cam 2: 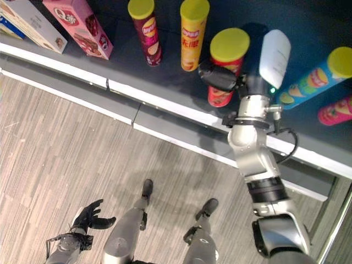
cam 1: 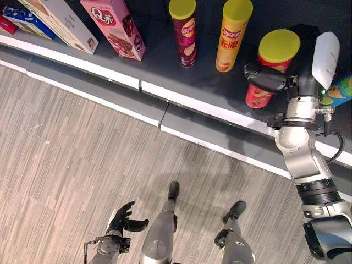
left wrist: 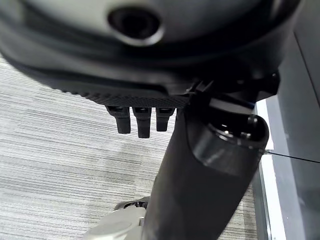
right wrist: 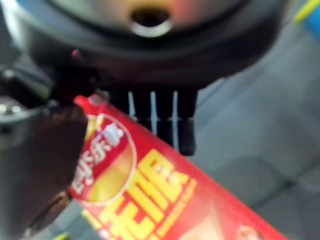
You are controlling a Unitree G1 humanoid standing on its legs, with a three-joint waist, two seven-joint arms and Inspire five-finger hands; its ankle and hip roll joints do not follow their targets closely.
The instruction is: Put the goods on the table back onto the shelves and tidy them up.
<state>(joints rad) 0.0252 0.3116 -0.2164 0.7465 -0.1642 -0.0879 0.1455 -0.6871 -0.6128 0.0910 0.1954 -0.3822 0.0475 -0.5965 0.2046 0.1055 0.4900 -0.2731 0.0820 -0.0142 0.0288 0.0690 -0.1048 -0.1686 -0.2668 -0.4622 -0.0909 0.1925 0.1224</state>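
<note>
A red chips can with a yellow lid (cam 1: 276,52) is held up above the dark shelf (cam 1: 165,60), between the orange can and the blue can. My right hand (cam 1: 301,82) reaches in from the right and is shut on it. The thumb (cam 1: 265,77) crosses the can's front. In the right wrist view the red can (right wrist: 150,195) lies between the thumb (right wrist: 35,160) and the fingers (right wrist: 165,115). My left hand (cam 1: 121,220) hangs low over the floor, open and holding nothing; its fingers (left wrist: 140,122) are relaxed.
On the shelf to the left stand an orange can (cam 1: 231,36), a purple can (cam 1: 184,33), a pink box (cam 1: 115,27), a white box (cam 1: 60,22) and a blue box (cam 1: 25,19). A blue can (cam 2: 316,80) and a pink can (cam 2: 335,110) lie right of the hand.
</note>
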